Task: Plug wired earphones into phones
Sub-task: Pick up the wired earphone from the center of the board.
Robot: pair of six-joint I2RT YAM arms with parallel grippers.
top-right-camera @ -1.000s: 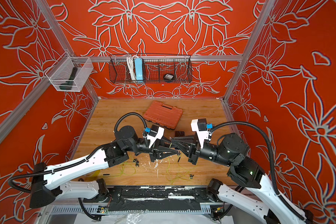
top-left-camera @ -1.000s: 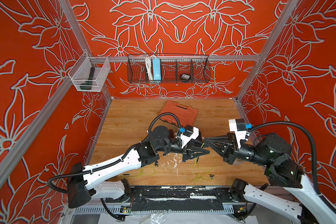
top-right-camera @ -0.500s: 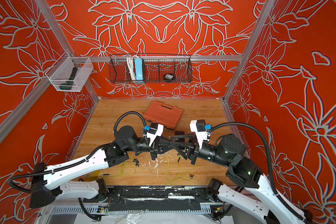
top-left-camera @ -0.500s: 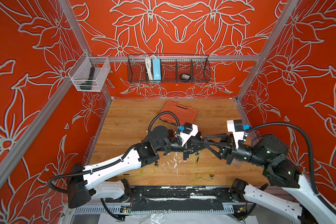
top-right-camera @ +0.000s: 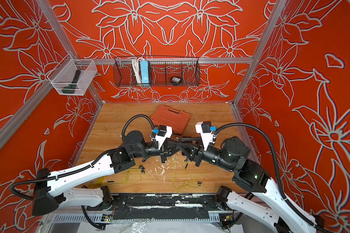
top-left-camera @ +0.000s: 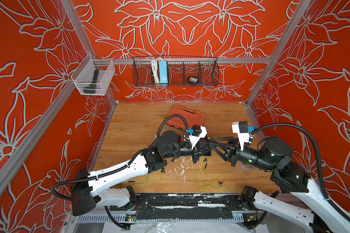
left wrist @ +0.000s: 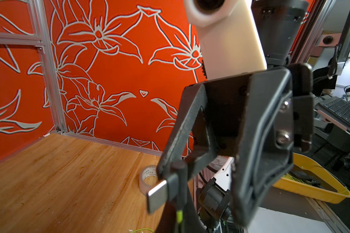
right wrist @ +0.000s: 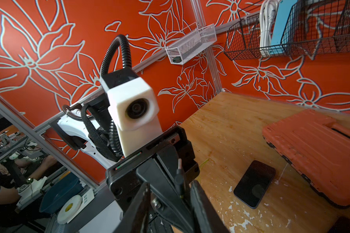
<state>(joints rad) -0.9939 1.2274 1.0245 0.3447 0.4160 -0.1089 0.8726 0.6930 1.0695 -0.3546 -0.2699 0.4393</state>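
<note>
Left gripper: clamped fully shut on the earphone plug, whose metal tip sticks out sideways. I see the yellow-green cable hanging from the plug.
Right gripper: nose to nose with the left one in mid-air, jaws parted and straddling its tip, holding nothing I can see. One finger sits right at the plug's black end; I cannot tell whether it touches.
Phone: flat on the wood below the grippers, screen up, just beside the orange case but apart from it.
Room to move: beyond the left wrist I have broad bare table out to the wall. The right wrist has far less room, with the side frame near. A tape roll stands under the right arm.
Surface: worn wood with white flecks. Loose cable loops and black earbuds lie nearer the front edge than the grippers.
Room: red floral walls on three sides, with a wire basket and a clear bin hung high, close together.
Change: a second ago the pair met nearer the front edge. Both have since come toward the case, the left jaws have closed, and the right have let go.
</note>
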